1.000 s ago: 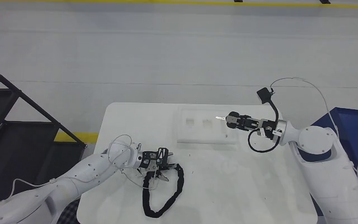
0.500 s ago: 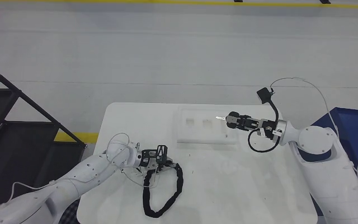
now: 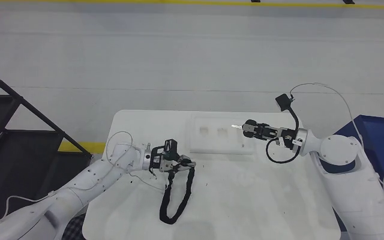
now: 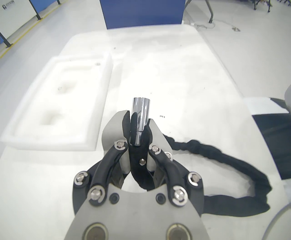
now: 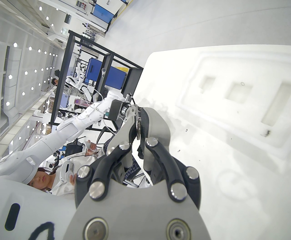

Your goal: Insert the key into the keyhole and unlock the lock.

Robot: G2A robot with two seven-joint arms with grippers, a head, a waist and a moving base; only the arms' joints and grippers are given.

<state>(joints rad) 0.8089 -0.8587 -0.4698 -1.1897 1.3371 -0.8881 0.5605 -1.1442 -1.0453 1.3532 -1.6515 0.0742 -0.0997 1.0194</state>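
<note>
The lock is a chrome cylinder (image 4: 141, 113) on a black sleeved cable loop (image 4: 229, 163). My left gripper (image 4: 137, 123) is shut on the cylinder, which sticks out past the fingertips. In the top view that gripper (image 3: 174, 161) is over the table's left part, and the cable (image 3: 175, 204) trails from it toward the front edge. My right gripper (image 3: 247, 129) is over the right end of the white foam tray (image 3: 210, 137), shut on the key (image 3: 236, 126), whose silver blade points toward the left arm. The key's head (image 5: 138, 127) shows between the right fingers.
The foam tray (image 4: 56, 102) with shallow rectangular pockets (image 5: 239, 92) lies at the back middle of the white table (image 3: 270, 198). A black frame (image 3: 36, 120) stands off the table's left side. A blue panel (image 4: 141, 11) stands beyond the table's right side.
My left gripper has carried the lock cylinder a little to the right and toward the tray, and the cable loop has been pulled along and drawn narrower. The right arm and key have kept still.
</note>
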